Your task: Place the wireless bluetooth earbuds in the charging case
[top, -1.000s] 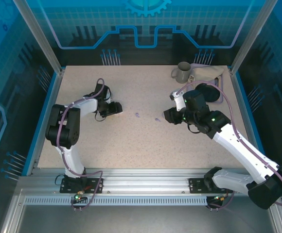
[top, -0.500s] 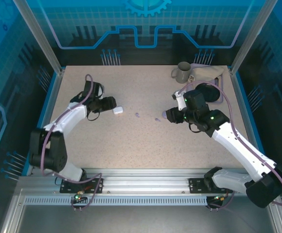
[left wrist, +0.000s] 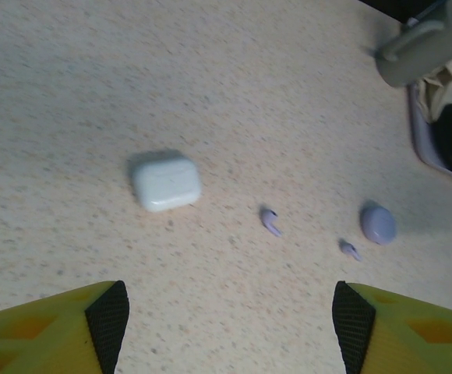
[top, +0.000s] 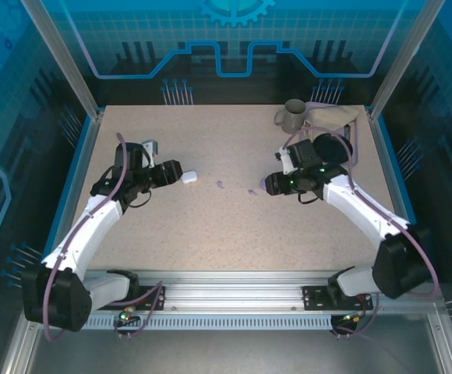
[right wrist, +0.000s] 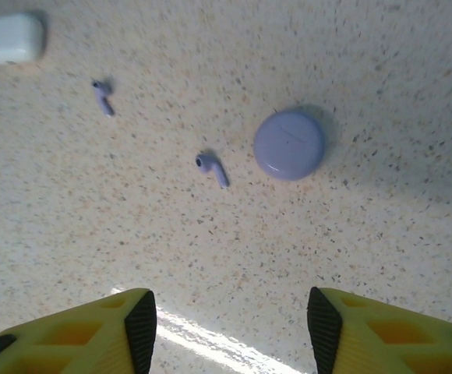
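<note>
Nothing is inserted yet — lavender earbuds (left wrist: 270, 222) are left loose near the white case (left wrist: 166, 180); left claw (left wrist: 230, 323) and right claw (right wrist: 230, 327) are spread, empty.

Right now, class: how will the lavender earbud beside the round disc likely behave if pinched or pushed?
The lavender earbud looks tiny beside the right gripper, so probably light and easily flicked. Its rounded head and stem suggest it may pivot or slip.

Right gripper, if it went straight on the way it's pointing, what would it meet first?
Most likely the near lavender earbud, lying almost centred ahead of the right gripper, with the lavender disc just beside it. Depth is unclear; the gripper may reach bare table first.
</note>
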Robot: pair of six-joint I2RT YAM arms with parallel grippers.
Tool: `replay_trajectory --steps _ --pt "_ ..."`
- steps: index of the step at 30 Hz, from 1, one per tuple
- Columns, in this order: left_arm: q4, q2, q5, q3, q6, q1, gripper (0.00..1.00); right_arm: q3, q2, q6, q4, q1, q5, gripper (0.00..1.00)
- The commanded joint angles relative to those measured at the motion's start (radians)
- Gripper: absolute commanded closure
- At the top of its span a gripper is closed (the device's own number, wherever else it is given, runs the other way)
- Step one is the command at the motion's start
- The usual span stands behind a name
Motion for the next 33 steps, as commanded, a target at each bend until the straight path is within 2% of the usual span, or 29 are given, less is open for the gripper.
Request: replay_trajectory --steps 1,6,11,22,33 --pt "-0.079 0.014 0.112 0.034 -0.005 -0.041 0.26 0.047 0.082 0.029 -0.018 -0.018 -0.018 0.41" --pt "-0.122 -0.004 0.031 0.044 0.007 -0.185 0.24 0.107 0.215 0.046 -0.016 -0.018 0.005 0.38" --pt "-0.156 -0.019 -0.004 0.045 -0.011 -0.256 0.24 0.192 0.344 0.044 -0.035 -0.016 0.020 0.35" --pt "-0.184 -0.096 -0.015 -0.022 -0.029 -0.262 0.23 0.386 0.555 0.021 -0.148 0.017 0.160 0.31" --pt "-0.186 -0.095 -0.015 -0.032 -0.030 -0.262 0.23 0.503 0.680 0.012 -0.211 0.040 0.189 0.30"
